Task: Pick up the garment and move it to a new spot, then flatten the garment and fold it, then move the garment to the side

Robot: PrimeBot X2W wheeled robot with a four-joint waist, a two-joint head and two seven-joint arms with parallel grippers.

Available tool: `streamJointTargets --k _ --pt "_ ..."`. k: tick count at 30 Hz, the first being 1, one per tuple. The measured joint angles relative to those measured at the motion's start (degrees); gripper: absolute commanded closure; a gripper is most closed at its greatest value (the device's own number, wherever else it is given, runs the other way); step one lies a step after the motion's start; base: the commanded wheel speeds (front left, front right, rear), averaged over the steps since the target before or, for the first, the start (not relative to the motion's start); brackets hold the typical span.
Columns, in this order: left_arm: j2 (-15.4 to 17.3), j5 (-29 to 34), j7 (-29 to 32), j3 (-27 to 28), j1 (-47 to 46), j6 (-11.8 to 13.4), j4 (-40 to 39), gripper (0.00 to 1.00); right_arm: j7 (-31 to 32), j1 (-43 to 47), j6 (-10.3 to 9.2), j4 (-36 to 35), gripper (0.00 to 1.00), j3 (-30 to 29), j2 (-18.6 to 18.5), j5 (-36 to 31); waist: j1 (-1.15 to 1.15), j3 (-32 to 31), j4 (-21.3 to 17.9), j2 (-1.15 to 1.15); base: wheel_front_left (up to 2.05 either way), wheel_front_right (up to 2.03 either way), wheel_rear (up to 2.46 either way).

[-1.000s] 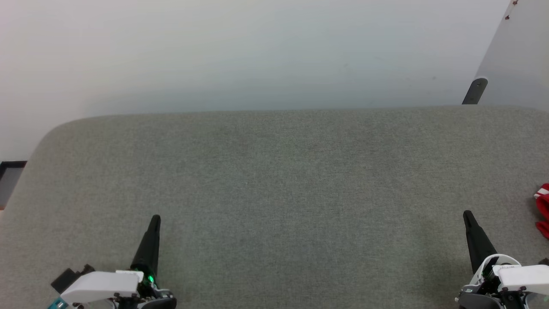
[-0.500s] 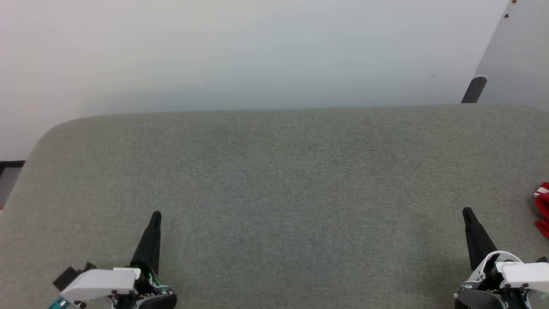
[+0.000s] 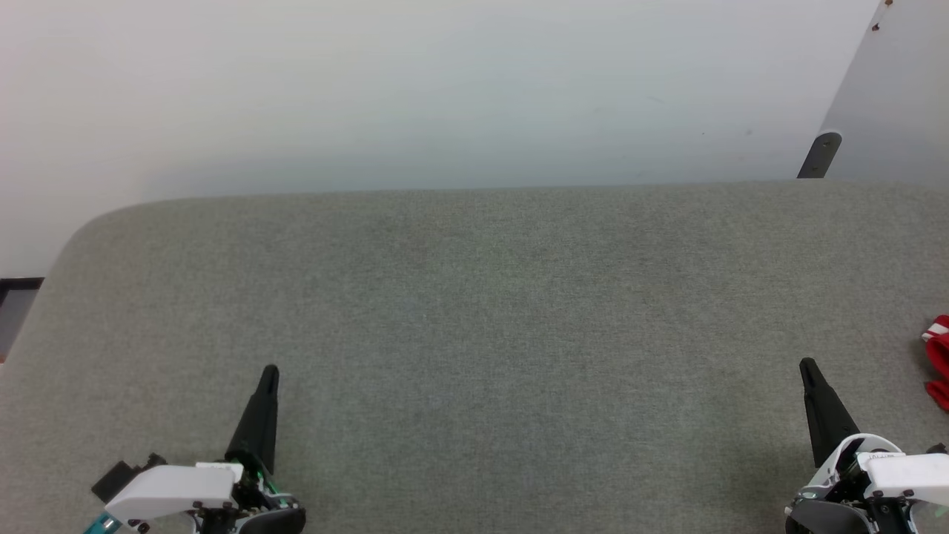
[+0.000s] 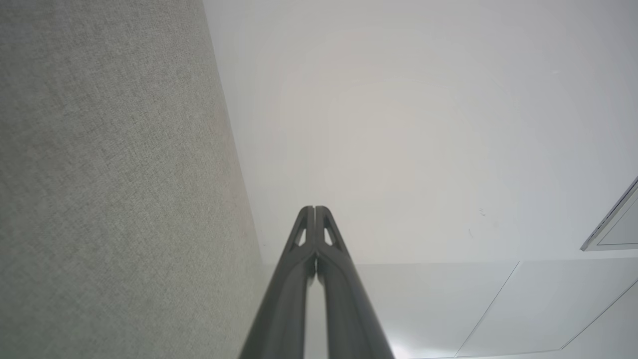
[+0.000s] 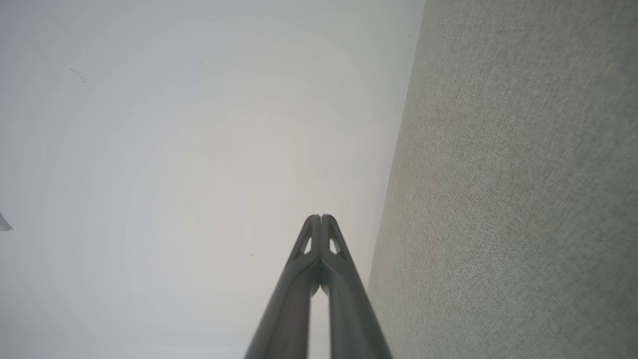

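- The left end effector (image 3: 269, 372), at 7 o'clock in the head view, is clenched on nothing, its fingers pressed together over the grey tabletop (image 3: 489, 297).
- The right end effector (image 3: 807, 366), at 5 o'clock, is likewise clenched and empty.
- The red garment (image 3: 938, 363) lies at 3 o'clock, apart from the right end effector and cut off by the frame.

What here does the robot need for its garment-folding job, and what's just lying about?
Job: red garment at the right edge; left hand, right hand, both shut, empty.
Just there: grey fabric surface, white wall, dark post.
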Motion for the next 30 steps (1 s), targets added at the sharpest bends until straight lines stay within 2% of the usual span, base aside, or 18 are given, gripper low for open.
streamJointTargets --k 30 --pt "0.00 0.00 0.00 0.00 -0.01 0.00 0.01 1.00 0.00 0.00 0.00 0.00 1.00 0.01 0.00 0.00 0.00 0.00 0.00 0.00 0.00 0.00 0.00"
